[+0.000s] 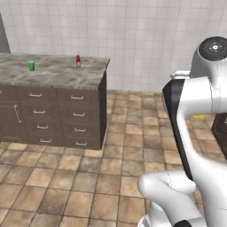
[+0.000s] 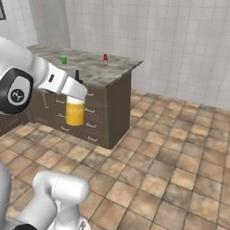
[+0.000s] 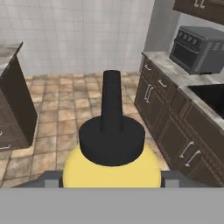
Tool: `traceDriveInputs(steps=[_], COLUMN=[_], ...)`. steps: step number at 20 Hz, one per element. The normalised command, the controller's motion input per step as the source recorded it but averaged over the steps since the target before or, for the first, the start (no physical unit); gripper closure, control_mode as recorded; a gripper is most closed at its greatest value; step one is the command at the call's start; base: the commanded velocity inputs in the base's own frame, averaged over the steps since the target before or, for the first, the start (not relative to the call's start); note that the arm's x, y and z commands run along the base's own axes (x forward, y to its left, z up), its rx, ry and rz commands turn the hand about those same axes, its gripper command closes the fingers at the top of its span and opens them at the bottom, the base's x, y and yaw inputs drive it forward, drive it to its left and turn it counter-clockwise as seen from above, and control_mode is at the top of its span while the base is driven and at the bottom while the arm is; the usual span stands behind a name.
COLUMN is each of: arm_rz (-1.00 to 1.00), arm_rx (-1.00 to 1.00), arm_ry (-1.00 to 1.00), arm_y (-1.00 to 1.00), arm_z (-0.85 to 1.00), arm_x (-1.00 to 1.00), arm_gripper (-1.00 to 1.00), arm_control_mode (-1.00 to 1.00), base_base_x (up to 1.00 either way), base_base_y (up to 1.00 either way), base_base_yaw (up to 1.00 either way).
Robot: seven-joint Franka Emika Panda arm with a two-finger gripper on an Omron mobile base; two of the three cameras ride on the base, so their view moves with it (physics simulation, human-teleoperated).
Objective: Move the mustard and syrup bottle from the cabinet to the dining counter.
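The mustard [image 3: 111, 168], a yellow squeeze bottle with a dark pointed cap, hangs in the air with my gripper [image 2: 74, 96] shut on its upper body. In the right base view the mustard [image 2: 75, 112] is over the tiled floor, in front of the dining counter [image 2: 96, 72]. A sliver of the yellow mustard [image 1: 198, 116] peeks out behind my arm in the left base view. The dining counter [image 1: 57, 76] stands at the left, some way off. A corner of the dark cabinet [image 3: 199, 6] shows high on the right of the hand view. The syrup bottle is out of view.
A green cup [image 1: 31, 65] and a small red bottle [image 1: 78, 60] stand on the dining counter. In the hand view, low dark cabinets [image 3: 175, 127] with a marbled top run along the right, carrying a grey toaster oven [image 3: 199, 50]. Open tiled floor [image 1: 111, 168] lies between.
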Motion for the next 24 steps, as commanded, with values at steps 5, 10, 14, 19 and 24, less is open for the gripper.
traceDriveInputs(steps=[5,10,14,19,24], arm_rz=[0.00,0.00,0.00,0.00,0.00], arm_rx=[0.00,0.00,0.00,0.00,0.00], arm_ry=[0.00,0.00,0.00,0.00,0.00], arm_y=[0.00,0.00,0.00,0.00,0.00], arm_z=[0.00,0.00,0.00,0.00,0.00], arm_x=[0.00,0.00,0.00,0.00,0.00], arm_gripper=[1.00,1.00,1.00,1.00,1.00], arm_control_mode=[1.00,1.00,1.00,1.00,1.00], base_base_x=[0.76,1.00,1.00,1.00,1.00], base_base_y=[0.49,0.33,0.21,0.25,0.33], base_base_yaw=[0.16,0.00,0.00,0.00,0.00])
